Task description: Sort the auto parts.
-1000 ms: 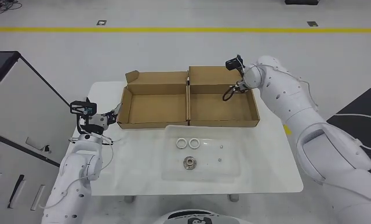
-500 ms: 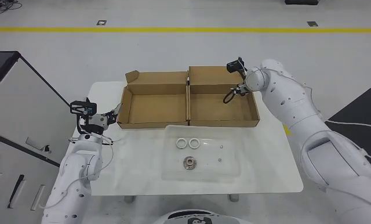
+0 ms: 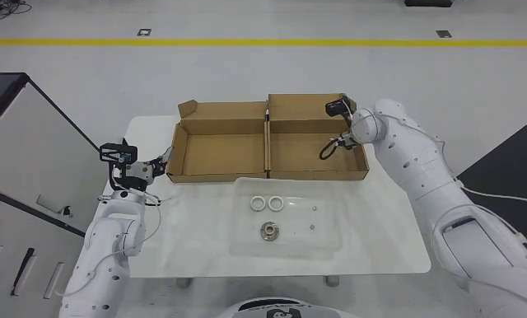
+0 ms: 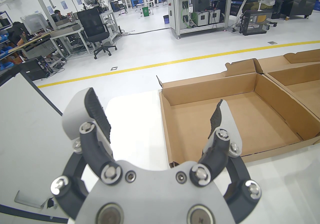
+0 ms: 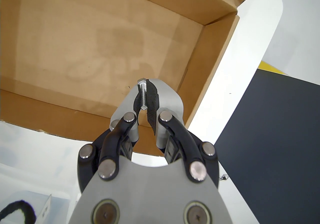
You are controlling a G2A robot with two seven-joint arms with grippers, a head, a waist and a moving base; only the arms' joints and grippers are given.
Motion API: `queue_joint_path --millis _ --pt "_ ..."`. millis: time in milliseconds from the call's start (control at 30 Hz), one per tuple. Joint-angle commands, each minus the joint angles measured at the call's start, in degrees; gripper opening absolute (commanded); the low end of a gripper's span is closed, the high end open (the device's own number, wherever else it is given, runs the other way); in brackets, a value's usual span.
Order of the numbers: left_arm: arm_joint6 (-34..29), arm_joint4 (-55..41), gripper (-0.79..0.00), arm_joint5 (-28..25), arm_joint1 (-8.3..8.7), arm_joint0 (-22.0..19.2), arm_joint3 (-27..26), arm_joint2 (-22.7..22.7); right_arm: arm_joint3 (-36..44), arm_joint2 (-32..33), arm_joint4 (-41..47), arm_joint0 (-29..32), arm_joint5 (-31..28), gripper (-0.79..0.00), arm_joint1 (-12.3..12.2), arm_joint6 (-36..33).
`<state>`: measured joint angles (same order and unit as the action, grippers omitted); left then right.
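My right gripper (image 5: 143, 92) is shut on a threaded steel bolt (image 5: 143, 96), held above the floor of the right cardboard box (image 5: 75, 42) near its corner. From above, that gripper (image 3: 329, 150) hangs over the right box (image 3: 317, 153) beside its right wall. My left gripper (image 4: 157, 112) stands open with nothing between its fingers, at the table's left edge beside the left cardboard box (image 4: 225, 120); from above it is the gripper (image 3: 158, 164) just left of the left box (image 3: 218, 149). Two white rings (image 3: 267, 203), a round metal hub (image 3: 268, 231) and small bolts (image 3: 313, 208) lie in the clear tray (image 3: 329, 244).
The two boxes stand side by side at the back of the white table (image 3: 379, 227), the tray in front of them. A grey slanted panel (image 3: 41, 145) stands left of the table. Bare table lies right of the tray.
My right gripper has moved with the bolt toward the right and nearer side of the right box. The left arm has kept still.
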<state>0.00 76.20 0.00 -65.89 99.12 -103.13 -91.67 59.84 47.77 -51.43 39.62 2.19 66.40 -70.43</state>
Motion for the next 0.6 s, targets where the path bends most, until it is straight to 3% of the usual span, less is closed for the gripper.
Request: queue_joint_path --millis 0,567 --pt "0.0 0.0 0.0 0.0 0.0 0.0 0.0 0.0 -0.73 -0.1 -0.04 0.05 -0.24 -0.785 0.13 0.02" --pt "0.0 0.0 0.0 0.0 0.0 0.0 0.0 0.0 -14.66 -5.33 1.91 -3.7 -1.61 -0.785 4.63 4.7"
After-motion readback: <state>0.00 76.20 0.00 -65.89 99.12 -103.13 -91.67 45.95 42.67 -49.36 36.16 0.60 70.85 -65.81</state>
